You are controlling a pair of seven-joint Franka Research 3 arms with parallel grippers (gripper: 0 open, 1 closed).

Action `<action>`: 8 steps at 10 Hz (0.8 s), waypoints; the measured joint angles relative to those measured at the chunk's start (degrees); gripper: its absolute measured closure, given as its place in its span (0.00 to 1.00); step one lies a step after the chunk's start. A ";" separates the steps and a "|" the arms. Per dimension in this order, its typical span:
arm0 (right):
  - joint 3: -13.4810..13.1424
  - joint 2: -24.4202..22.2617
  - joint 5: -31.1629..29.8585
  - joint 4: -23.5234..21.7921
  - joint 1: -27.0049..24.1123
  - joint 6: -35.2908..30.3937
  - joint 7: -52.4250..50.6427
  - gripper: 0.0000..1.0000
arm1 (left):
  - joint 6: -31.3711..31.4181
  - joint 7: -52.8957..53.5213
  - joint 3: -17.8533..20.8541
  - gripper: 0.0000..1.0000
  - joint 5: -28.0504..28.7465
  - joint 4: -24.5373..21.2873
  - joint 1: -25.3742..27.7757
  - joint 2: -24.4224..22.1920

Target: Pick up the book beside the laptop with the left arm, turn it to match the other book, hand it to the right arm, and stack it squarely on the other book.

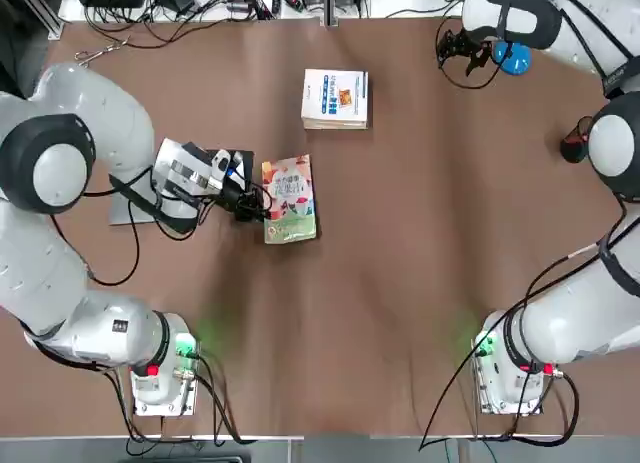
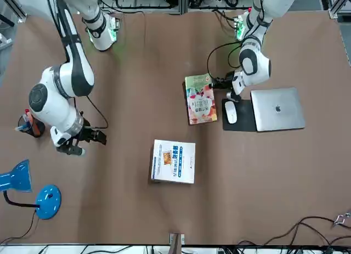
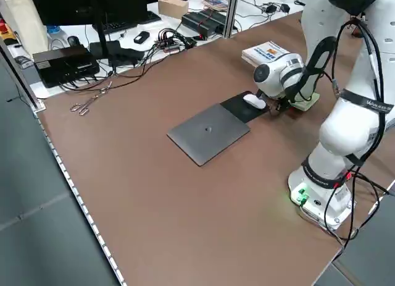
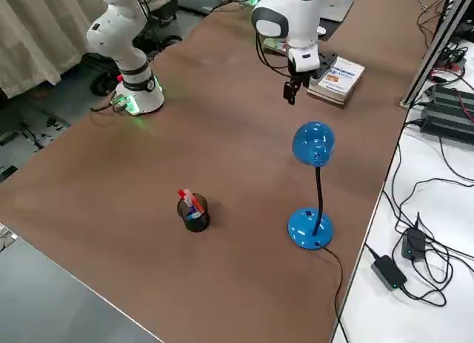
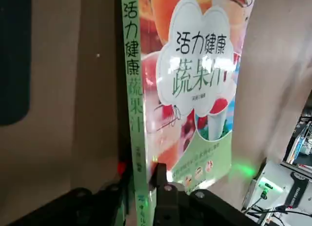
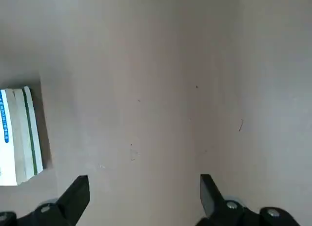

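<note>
The book, with its green border and orange fruit cover, lies flat on the brown table to the right of the mouse pad. My left gripper reaches in low from the laptop side. In the left wrist view its fingers pinch the green spine edge of the book. The silver laptop shows in the front view beyond the mouse pad. The other book, white with blue text, lies farther back. My right gripper hovers open at the far right; the right wrist view shows the gripper over bare table, beside the other book.
A black mouse pad with a white mouse lies between book and laptop. A blue desk lamp and a pen cup stand near the right arm. Cables and scissors line the far edge.
</note>
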 joint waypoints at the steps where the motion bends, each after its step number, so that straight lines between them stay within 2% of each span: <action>1: 0.00 0.18 0.00 0.00 0.04 0.00 0.01 0.00 | 0.09 0.00 0.00 0.79 0.00 0.51 0.04 -0.38; 4: 0.00 0.23 0.00 0.04 0.06 0.02 0.05 0.00 | 0.54 0.64 0.02 0.85 1.04 4.13 0.18 -1.41; 8: -0.02 0.23 0.00 0.17 0.06 0.06 0.14 0.00 | -0.73 0.36 0.09 0.85 8.60 7.88 2.93 -7.58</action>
